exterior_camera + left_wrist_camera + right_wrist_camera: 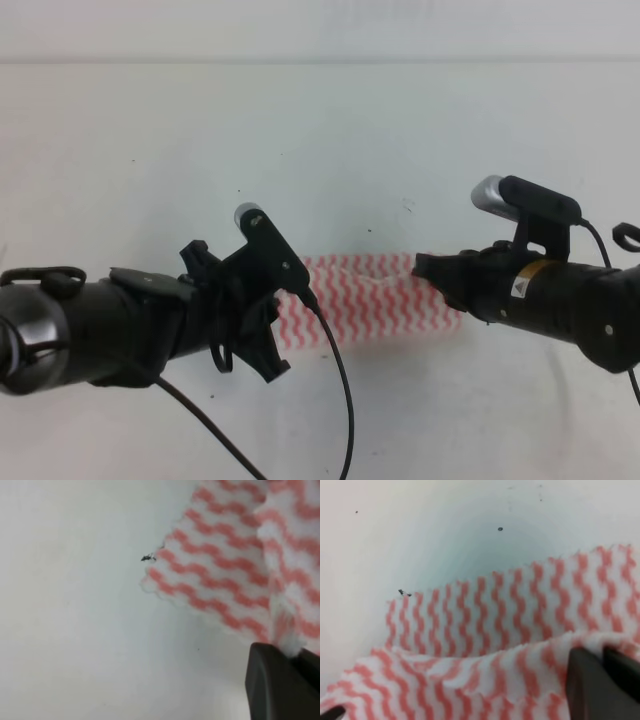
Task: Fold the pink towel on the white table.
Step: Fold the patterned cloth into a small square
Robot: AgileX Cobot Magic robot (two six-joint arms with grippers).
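The pink towel (370, 300), with pink-red and white zigzag stripes, lies on the white table (320, 140) between my two arms. My left gripper (292, 292) is at the towel's left end. In the left wrist view it (290, 652) is shut on a raised fold of the pink towel (225, 575). My right gripper (425, 268) is at the towel's right end. The right wrist view shows it (601, 652) shut on a lifted edge of the pink towel (490, 625), which folds over the flat layer below.
Black cables hang from both arms, one looping over the table's front (345, 400). A small dark speck (147, 557) sits on the table by the towel's corner. Bare white table (445, 530) lies beyond the towel.
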